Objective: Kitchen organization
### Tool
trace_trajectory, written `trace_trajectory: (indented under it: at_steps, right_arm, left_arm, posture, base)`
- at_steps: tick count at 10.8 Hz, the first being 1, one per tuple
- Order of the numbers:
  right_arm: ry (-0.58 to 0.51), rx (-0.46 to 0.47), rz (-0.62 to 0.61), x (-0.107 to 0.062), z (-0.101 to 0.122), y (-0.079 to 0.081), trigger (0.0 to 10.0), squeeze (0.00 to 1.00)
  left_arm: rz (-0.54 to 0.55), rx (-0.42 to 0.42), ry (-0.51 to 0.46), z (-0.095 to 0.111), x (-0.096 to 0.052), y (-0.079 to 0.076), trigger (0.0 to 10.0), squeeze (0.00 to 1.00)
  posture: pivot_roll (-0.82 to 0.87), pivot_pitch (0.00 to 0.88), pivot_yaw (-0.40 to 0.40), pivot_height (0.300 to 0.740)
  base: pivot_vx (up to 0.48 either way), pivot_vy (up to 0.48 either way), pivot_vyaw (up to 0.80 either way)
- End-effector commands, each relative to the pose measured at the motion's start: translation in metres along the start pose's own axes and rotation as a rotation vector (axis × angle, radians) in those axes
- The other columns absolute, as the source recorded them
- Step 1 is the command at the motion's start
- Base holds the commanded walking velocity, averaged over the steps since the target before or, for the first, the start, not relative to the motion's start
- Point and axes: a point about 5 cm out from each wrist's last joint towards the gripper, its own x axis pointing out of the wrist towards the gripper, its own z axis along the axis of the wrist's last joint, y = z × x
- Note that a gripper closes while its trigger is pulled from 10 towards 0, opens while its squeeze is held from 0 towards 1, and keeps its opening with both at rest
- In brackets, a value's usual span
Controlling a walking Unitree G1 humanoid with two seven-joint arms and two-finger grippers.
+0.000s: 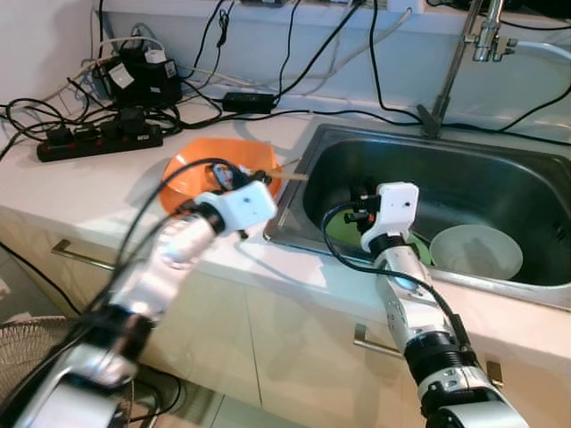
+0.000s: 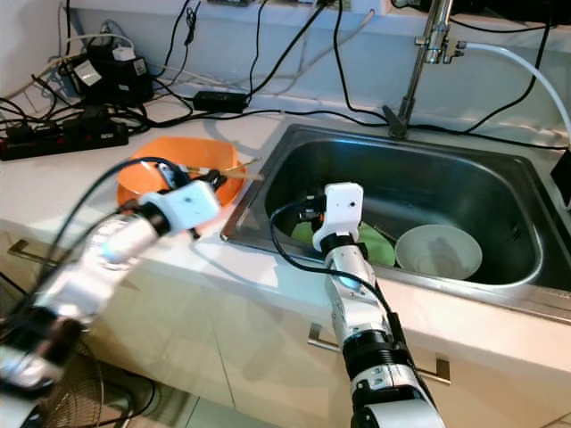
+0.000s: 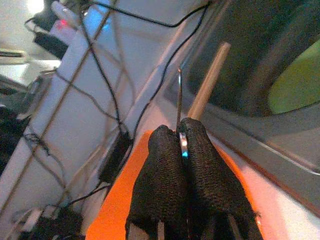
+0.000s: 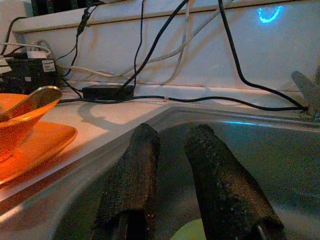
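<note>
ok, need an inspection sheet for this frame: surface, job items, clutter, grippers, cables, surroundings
Surface: white counter with a steel sink set into it.
Job's things: orange plate on the counter by the sink; white bowl and green plate in the sink; a wooden stick pinched with a thin metal piece.
Clutter: power strip and adapters on the counter.
Grippers: left gripper shut on the stick over the orange plate; right gripper open, over the sink.
Cables: black leads along the back wall.
Surroundings: faucet, cabinet handles, a fan on the floor.

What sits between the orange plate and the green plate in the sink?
Only the sink's steel rim, crossed by a wooden stick reaching from the orange plate toward the green plate; head views show it.
</note>
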Motion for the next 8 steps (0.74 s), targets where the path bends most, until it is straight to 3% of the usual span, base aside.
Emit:
trace_trajectory:
  at_steps: [1, 3, 6, 8]
  right_arm:
    - [0.023, 0.012, -0.011, -0.001, -0.004, -0.002, 10.0, 0.00]
    - [0.025, 0.014, -0.004, -0.001, -0.005, -0.001, 10.0, 0.00]
    - [0.026, 0.017, -0.003, -0.001, -0.005, -0.001, 10.0, 0.00]
    - [0.026, 0.018, 0.001, -0.001, -0.005, 0.000, 10.0, 0.00]
  left_arm:
    - [-0.051, -0.040, 0.015, -0.002, -0.004, -0.003, 10.0, 0.00]
    - [-0.121, -0.060, 0.032, 0.002, -0.013, 0.004, 10.0, 0.00]
    - [0.039, 0.072, 0.002, 0.022, -0.020, 0.050, 10.0, 0.00]
    - [0.181, 0.102, -0.049, 0.032, -0.020, 0.065, 10.0, 0.00]
  posture:
    - [0.20, 0.000, 0.036, 0.740]
    - [0.20, 0.000, 0.035, 0.740]
    - [0.20, 0.000, 0.033, 0.740]
    - [0.20, 0.000, 0.033, 0.740]
  base:
    - [0.000, 0.000, 0.00]
    - [0.000, 0.000, 0.00]
    - [0.000, 0.000, 0.00]
    - [0.000, 0.000, 0.00]
